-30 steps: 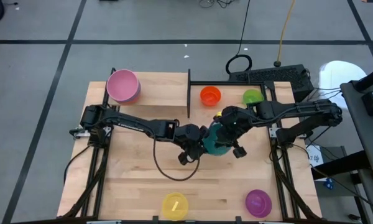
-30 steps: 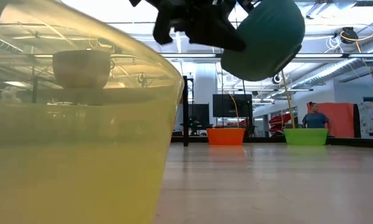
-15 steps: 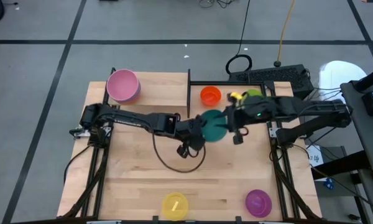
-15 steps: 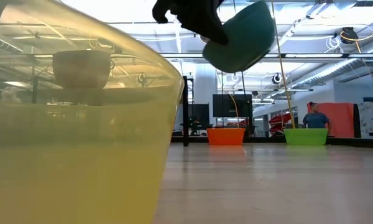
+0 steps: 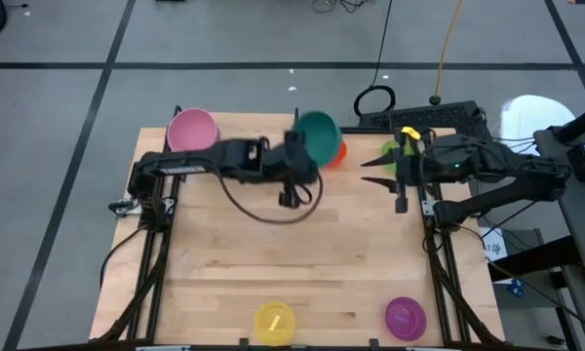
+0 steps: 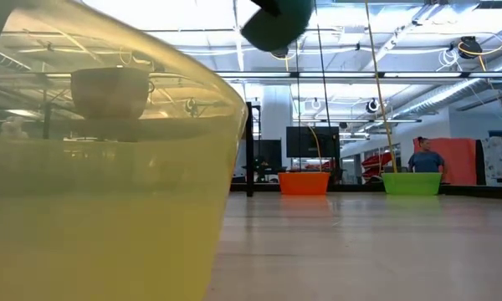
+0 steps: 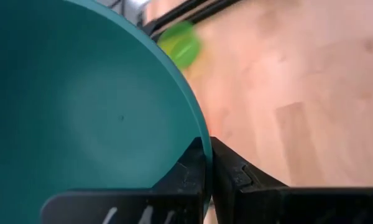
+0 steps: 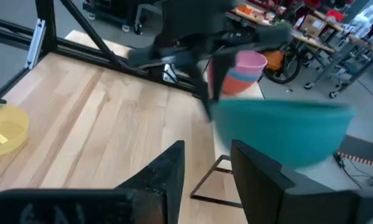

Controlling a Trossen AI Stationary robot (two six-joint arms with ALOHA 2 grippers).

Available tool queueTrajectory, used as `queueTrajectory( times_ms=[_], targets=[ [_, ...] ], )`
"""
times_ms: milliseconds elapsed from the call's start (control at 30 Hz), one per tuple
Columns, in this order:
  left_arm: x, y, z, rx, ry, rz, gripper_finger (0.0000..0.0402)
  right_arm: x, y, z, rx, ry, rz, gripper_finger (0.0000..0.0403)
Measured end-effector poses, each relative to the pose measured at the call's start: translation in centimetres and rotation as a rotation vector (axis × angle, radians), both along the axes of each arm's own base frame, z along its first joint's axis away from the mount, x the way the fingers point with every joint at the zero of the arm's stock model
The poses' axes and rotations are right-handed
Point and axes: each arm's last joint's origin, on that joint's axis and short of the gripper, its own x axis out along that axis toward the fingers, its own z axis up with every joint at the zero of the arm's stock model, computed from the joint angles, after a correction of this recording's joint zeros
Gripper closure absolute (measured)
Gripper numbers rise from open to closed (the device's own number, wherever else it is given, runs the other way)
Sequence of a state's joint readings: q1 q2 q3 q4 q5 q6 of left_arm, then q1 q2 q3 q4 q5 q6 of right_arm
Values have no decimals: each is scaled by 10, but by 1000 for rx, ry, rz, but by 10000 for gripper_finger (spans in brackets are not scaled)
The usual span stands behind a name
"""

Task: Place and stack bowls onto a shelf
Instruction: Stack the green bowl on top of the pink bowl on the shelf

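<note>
My left gripper (image 7: 208, 168) is shut on a teal bowl (image 5: 319, 136), held high above the far part of the table. The bowl hangs over an orange bowl (image 5: 339, 153) beside the shelf's black upright (image 5: 295, 146). The teal bowl also shows at the top of the low view (image 6: 276, 21) and in the right wrist view (image 8: 286, 134). My right gripper (image 5: 369, 171) stands open and empty to the right of it, next to a green bowl (image 5: 398, 151). The orange bowl (image 6: 304, 182) and the green bowl (image 6: 412, 182) rest on their bases. My left gripper pinches the teal bowl's rim (image 7: 198, 134), one finger inside the bowl and one outside. The fingers come at it from the table's left side, slanting down. The bowl is lifted clear of everything and tilted.
A pink bowl stacked on a blue one (image 5: 192, 132) stands at the far left. A yellow bowl (image 5: 273, 320) and a purple bowl (image 5: 405, 317) sit by the near edge. The yellow bowl (image 6: 100, 167) fills the low view's left. A person (image 6: 424, 159) stands far behind the table.
My right gripper has opened, let go of the teal bowl and drawn back toward the table's right and far edges. My left gripper has carried the bowl up and toward the far edge, turning as it went, from mid-table to above the orange bowl.
</note>
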State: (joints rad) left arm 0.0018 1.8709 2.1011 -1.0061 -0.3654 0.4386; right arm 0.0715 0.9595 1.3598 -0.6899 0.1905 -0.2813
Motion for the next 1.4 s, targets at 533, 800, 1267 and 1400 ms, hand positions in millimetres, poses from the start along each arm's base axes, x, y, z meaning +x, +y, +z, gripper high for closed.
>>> queueTrajectory(
  times_ms=[533,800,1267,1400],
  targets=[
    [-95,45,70,-218,-90,548,394,-20,-1,7,-121,-31,44,282],
    [-165,45,105,-299,-253,694,394,-20,-3,7,-180,-14,11,282],
    [-222,38,127,-260,-443,810,394,-20,-4,6,-182,-8,6,282],
    [-230,36,114,-278,-405,829,395,-20,-4,6,-181,-8,6,282]
  ],
)
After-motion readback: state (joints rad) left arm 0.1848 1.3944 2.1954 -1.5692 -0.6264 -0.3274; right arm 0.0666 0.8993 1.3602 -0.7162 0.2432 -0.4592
